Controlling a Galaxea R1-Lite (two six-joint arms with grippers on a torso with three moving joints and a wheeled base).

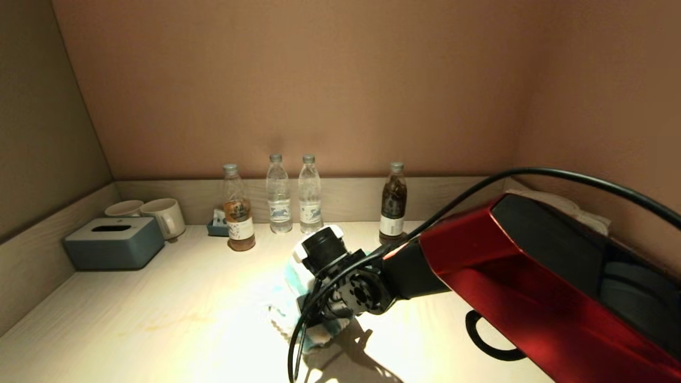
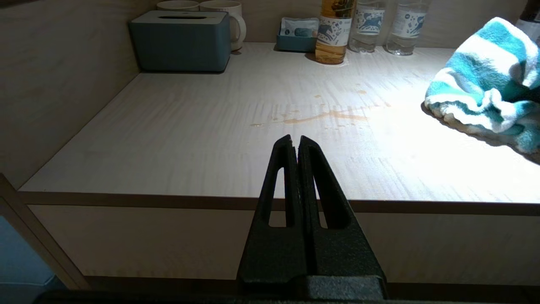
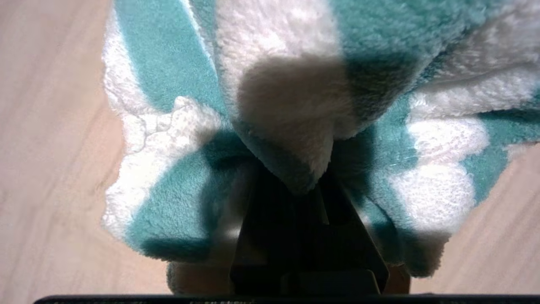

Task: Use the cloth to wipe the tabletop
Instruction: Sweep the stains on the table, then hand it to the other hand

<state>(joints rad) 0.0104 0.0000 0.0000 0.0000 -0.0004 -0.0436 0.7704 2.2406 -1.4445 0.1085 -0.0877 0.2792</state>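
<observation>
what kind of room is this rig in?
Likely a hotel-room refreshment nook. A wood-grain tabletop set in an alcove holds bottled water, two mugs and a tissue box. The right gripper pinches the cloth there.

The right arm reaches in from the robot's right, its red forearm slanting forward and down toward the middle of the bench [image 1: 159, 308]. Its wrist bends downward, and the right claw [image 3: 295, 185] is clamped on the cloth [image 3: 287, 76]. The left claw [image 2: 295, 141] hangs off the bench's near edge, its two black fingers pressed together, holding nothing.
</observation>
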